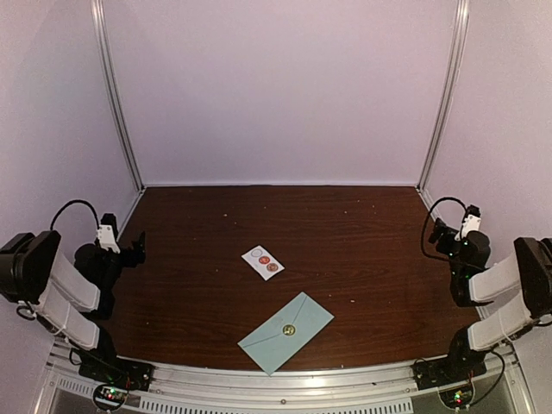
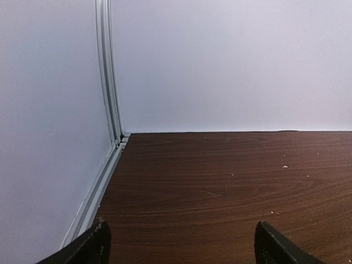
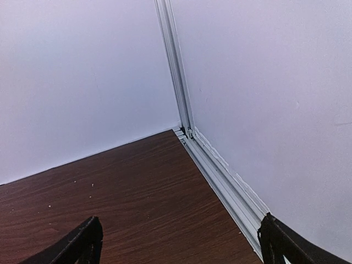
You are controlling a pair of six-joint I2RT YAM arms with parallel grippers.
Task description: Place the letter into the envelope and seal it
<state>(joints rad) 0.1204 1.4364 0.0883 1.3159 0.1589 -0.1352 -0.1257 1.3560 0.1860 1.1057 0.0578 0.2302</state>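
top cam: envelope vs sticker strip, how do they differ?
Size: the envelope is far larger than the sticker strip.
Colour: envelope light blue, strip white.
Pose: envelope's long side runs near-left to far-right, strip's the opposite diagonal.
Envelope's closed flap bears one gold seal; strip holds two reddish stickers.
Both lie flat on the table.

A: What is that on the dark brown wood table (image 1: 362,250)?
B: A light blue-green paper envelope (image 1: 267,343). It lies flat, near the front edge, about in the middle.
A: Is it straight?
B: No, it is turned slantwise, one corner pointing up and to the right.
A: Is it open?
B: No. The pointy flap is down, with a small round gold sticker (image 1: 289,329) on its tip.
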